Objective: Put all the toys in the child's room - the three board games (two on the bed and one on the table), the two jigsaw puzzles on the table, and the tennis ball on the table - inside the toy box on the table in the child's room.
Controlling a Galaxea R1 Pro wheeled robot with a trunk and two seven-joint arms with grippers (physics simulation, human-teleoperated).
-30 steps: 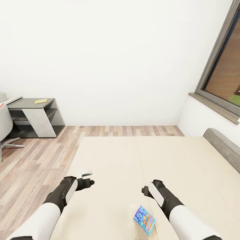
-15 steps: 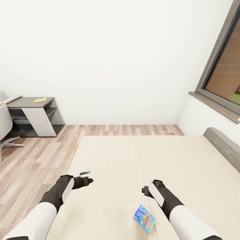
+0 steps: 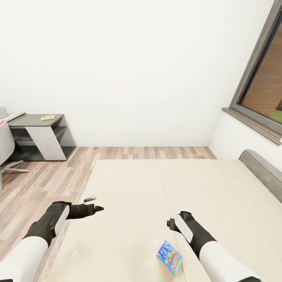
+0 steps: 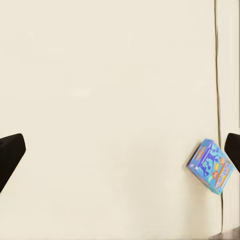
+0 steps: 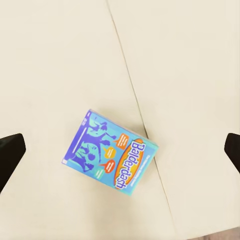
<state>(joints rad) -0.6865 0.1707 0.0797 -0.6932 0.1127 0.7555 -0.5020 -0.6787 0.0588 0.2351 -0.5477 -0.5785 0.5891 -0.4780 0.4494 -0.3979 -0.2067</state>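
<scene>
Both hands spread wide above the bed [image 3: 219, 196], blue board game [image 5: 111, 152] lying flat

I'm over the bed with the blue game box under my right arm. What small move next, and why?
Probably lower the right gripper straight toward the blue board game. In the right wrist view the box lies flat on the bed, between the wide-open fingers, beside the mattress seam. The left gripper sits off by the bed's edge, farther from it.
</scene>
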